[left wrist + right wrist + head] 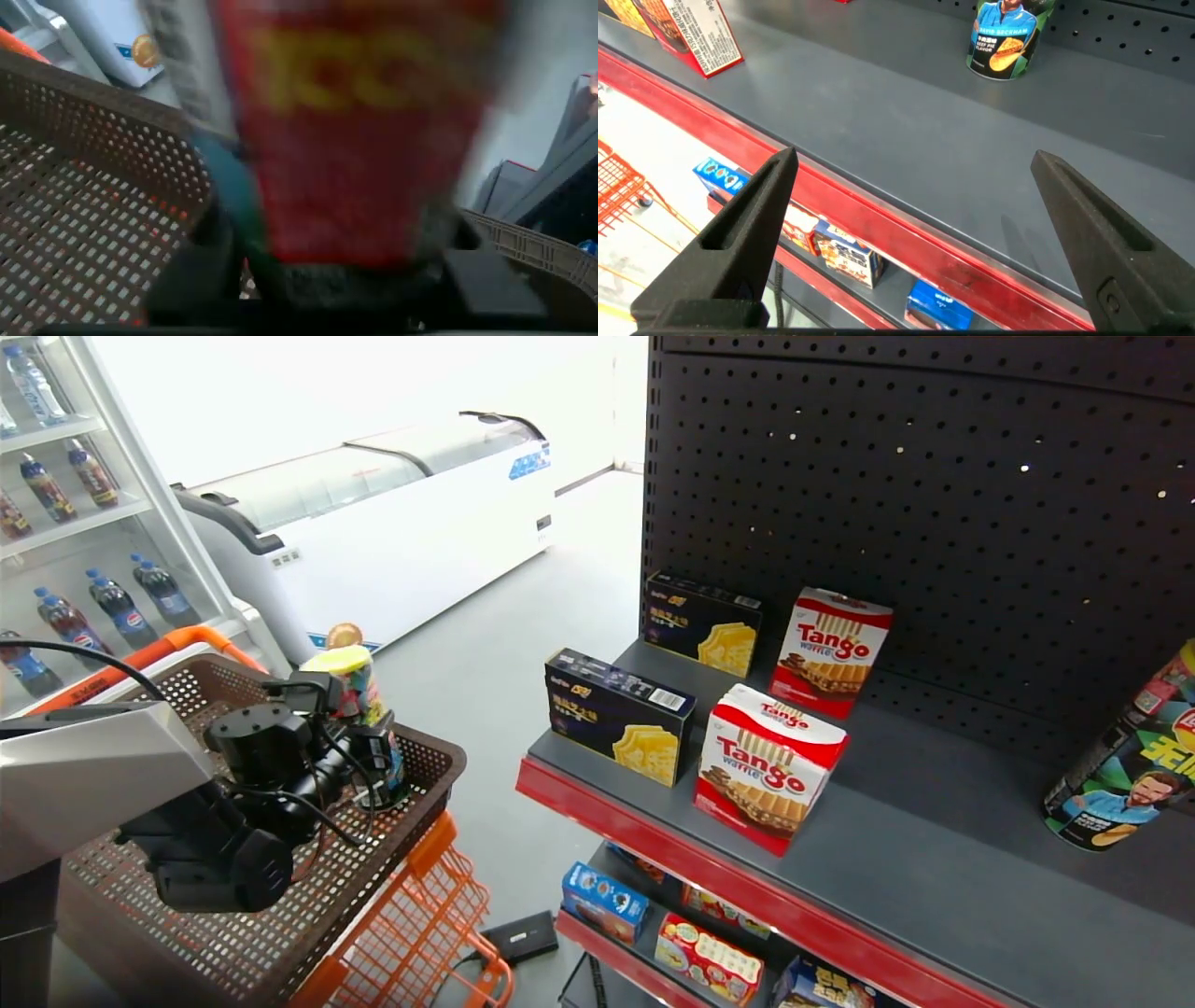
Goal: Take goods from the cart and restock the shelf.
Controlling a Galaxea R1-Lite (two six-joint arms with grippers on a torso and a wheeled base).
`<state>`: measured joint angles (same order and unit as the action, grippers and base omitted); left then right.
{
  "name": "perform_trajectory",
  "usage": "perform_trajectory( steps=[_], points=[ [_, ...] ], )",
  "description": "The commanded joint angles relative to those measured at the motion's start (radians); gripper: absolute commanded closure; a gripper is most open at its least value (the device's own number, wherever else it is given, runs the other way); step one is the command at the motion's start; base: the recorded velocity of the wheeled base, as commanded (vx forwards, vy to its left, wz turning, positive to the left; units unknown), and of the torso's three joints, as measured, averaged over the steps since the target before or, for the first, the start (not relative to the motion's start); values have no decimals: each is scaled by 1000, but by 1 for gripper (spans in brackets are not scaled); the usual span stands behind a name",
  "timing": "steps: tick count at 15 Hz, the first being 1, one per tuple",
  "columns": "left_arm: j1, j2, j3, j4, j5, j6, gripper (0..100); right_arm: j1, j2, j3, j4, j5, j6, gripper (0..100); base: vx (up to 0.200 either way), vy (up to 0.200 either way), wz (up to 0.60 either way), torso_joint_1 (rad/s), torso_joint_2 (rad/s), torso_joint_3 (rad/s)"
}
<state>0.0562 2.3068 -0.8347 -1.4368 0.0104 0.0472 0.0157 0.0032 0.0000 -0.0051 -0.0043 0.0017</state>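
Observation:
My left gripper (372, 758) is shut on a tall snack canister (353, 686) with a yellow lid, held upright inside the brown cart basket (434, 775). Up close, the canister (360, 140) is a red blur between the fingers (201, 271). My right gripper (915, 163) hangs open with nothing in it above the grey shelf (878, 121). A dark green canister (1006, 35) stands further back on that shelf (915, 840), at its right end (1125, 770). Two dark boxes (618, 714) and two red-and-white wafer boxes (767, 765) stand at the shelf's left.
The shelf has a red front edge (691, 873) and a black pegboard back (934, 476). Lower shelves hold small boxes (708, 957). A white chest freezer (373, 523) and a drinks fridge (65, 523) stand behind the orange cart (411, 924). A black flat object (527, 936) lies on the floor.

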Motion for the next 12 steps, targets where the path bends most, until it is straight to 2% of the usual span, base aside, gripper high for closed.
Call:
perform_trajectory(
  steps=[1,7,11,12],
  points=[
    [1,14,-32,1,-3,0,100,1,1,0,-1,0,0,0,0,0,0,0,0,0],
    [-33,-83,-50,13,0,6,100,1,1,0,-1,0,0,0,0,0,0,0,0,0],
    [-56,-231,-66,187,-3,5,100,1,1,0,-1,0,0,0,0,0,0,0,0,0],
    [-64,-288,-89,259,-7,-1,100,1,1,0,-1,0,0,0,0,0,0,0,0,0]
  ],
)
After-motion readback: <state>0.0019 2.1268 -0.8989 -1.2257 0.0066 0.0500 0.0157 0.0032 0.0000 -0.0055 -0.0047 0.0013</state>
